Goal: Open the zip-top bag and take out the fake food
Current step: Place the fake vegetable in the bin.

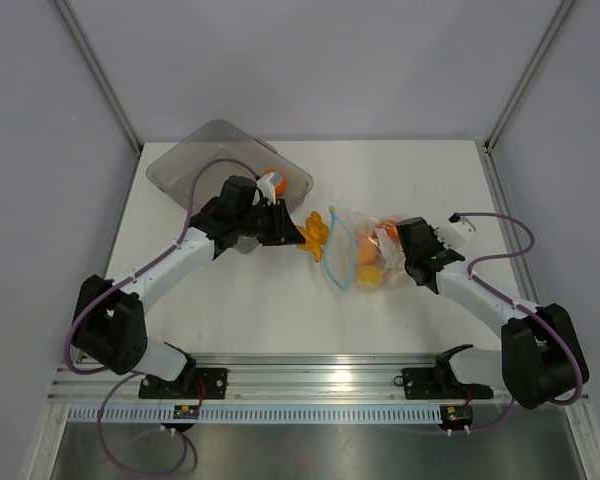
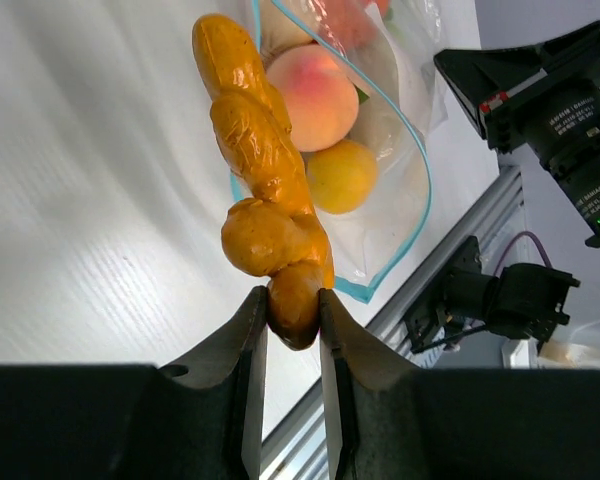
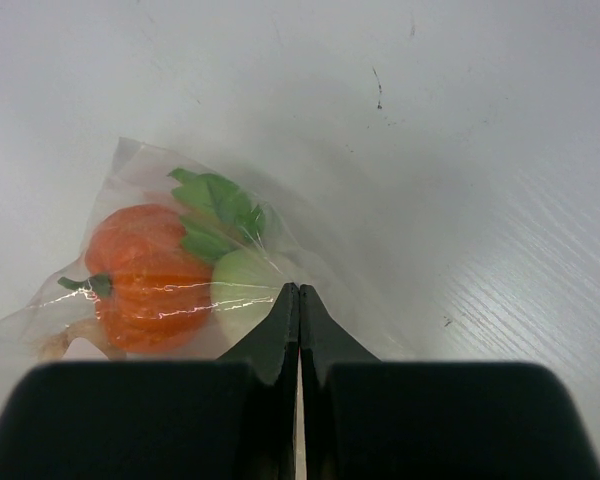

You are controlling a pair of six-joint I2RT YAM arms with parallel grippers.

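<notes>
**A:** Where is the bag point(image 1: 358, 252)?

**B:** Just to 3 o'clock of the middle of the surface point(image 1: 270, 310). Its mouth faces 9 o'clock and the blue strip is parted. The right claw point(image 3: 299, 290) is pinched fully closed on the plastic at the sealed end, beside a toy pumpkin point(image 3: 145, 275).

**A:** And the left claw point(image 2: 293, 300)?

**B:** Narrowly parted, clamped on the tip of a knobbly yellow piece point(image 2: 265, 170) held up just outside the bag's mouth. A peach point(image 2: 315, 95) and a yellow ball point(image 2: 342, 175) sit inside.

**A:** How to do this carry well?

**B:** I'd carry the piece up and away from the bag, with the right claw keeping its hold on the plastic. The hold is only on the tip, so no jerks. Then probably over to the grey tray point(image 1: 195, 155) at 10 o'clock.

**A:** The room?

**B:** White surface, plain pale walls point(image 1: 310, 60), metal posts point(image 1: 95, 75) at the far corners, and a rail point(image 1: 310, 375) along 6 o'clock
</notes>
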